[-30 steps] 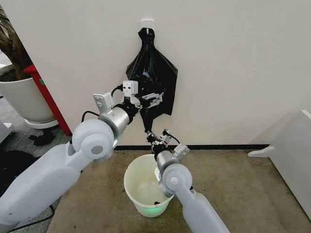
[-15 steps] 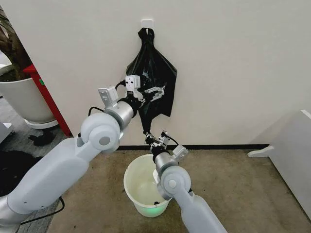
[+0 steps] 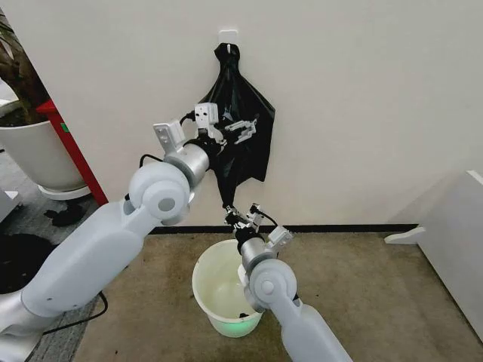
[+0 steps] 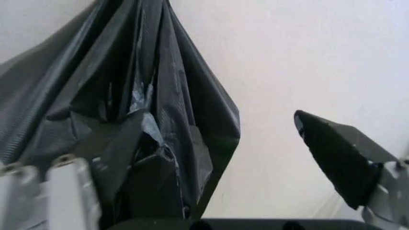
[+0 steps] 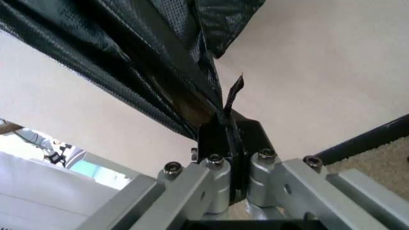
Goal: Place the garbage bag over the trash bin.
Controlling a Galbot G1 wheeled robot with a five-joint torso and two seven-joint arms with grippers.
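Note:
The black garbage bag (image 3: pixel 243 154) hangs from a white hook (image 3: pixel 229 35) on the wall, its folds gathering to a narrow tail at the bottom. My left gripper (image 3: pixel 241 128) is raised in front of the bag's middle, open; in the left wrist view the garbage bag (image 4: pixel 147 120) lies between the spread fingers (image 4: pixel 335 163). My right gripper (image 3: pixel 240 217) is shut on the bag's lower tail, as the right wrist view shows with the jaws (image 5: pixel 227 129) clamped on the garbage bag (image 5: pixel 160 57). The white trash bin (image 3: pixel 196 279) stands on the carpet directly below.
A large white plant pot (image 3: pixel 34 154) and a red panel (image 3: pixel 74 151) stand at the left. A dark heap (image 3: pixel 15 260) lies on the floor at the lower left. White furniture (image 3: pixel 453 234) stands at the right. Carpet lies around the bin.
My left arm has risen and its gripper has moved up and slightly right along the bag. The right gripper has kept its hold on the bag's tail.

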